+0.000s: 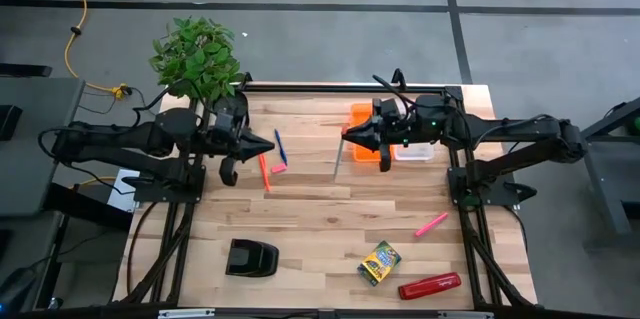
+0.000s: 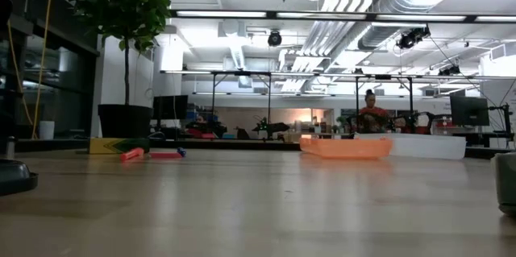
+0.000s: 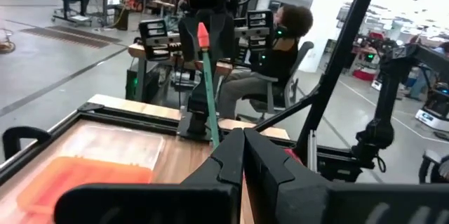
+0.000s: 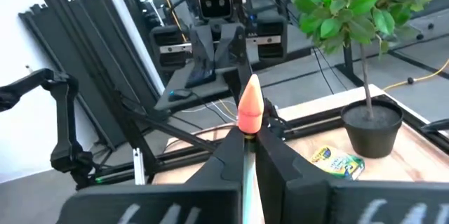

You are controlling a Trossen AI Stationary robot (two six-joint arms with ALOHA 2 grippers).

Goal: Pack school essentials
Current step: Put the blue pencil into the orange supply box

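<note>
My right gripper is above the table's far middle, pointing level toward the left edge, shut on a thin green pencil with a pink-orange eraser end. My left gripper faces it from the left, shut with nothing in it. A blue pen, an orange pen and a small pink piece lie flat below the left gripper. A pink pen and a crayon box lie near the right front. Another crayon box lies by the plant pot. My right gripper pinches the pencil between its two fingers just below the eraser end, which sticks up above the fingertips. The fingers lie level, coming from the table's right, across the pencil. The shaft hangs nearly upright below them, apparently clear of the table.
An orange tray and a clear tray sit at the far right, under the right arm. A red stapler and a black blocky object lie near the front edge. A potted plant stands at the far left corner.
</note>
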